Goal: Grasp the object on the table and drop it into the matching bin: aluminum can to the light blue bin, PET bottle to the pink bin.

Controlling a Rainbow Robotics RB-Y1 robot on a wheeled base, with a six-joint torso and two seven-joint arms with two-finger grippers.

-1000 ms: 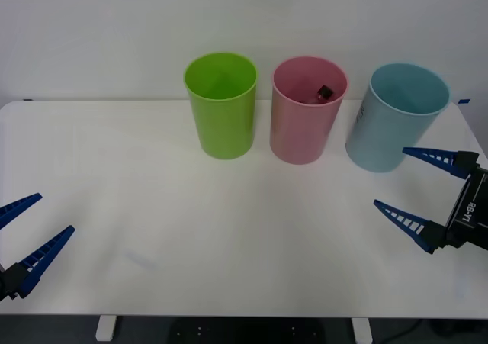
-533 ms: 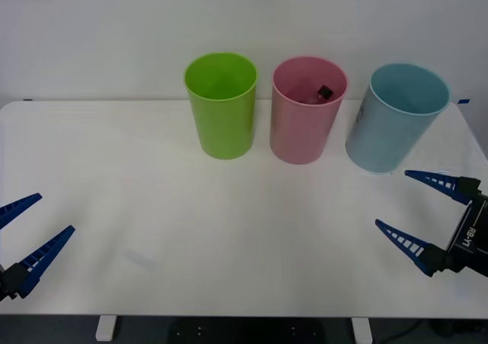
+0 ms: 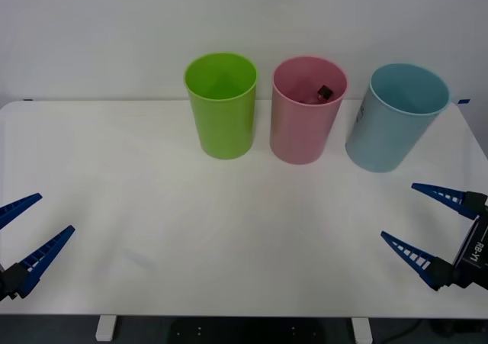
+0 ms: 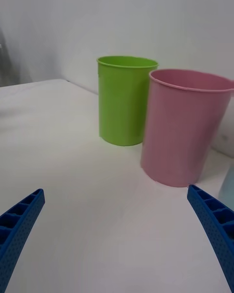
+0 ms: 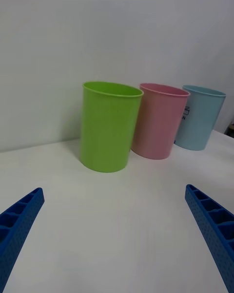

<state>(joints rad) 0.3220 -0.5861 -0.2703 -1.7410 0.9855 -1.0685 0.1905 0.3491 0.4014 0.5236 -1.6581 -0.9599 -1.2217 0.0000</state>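
the small clear plastic bottle with black cap (image 3: 323, 93) lies inside the tall pink plastic bin (image 3: 305, 123); drop looks done. right gripper (image 3: 435, 226), lower right, and left gripper (image 3: 23, 233), lower left, gape wide, empty; next, just park.

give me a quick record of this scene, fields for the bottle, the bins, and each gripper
bottle: black cap visible inside pink bin
bins: green bin, pink, blue bin, in a row at table far edge
left gripper: open, well above table's left edge
right gripper: open, empty, near the table's right edge
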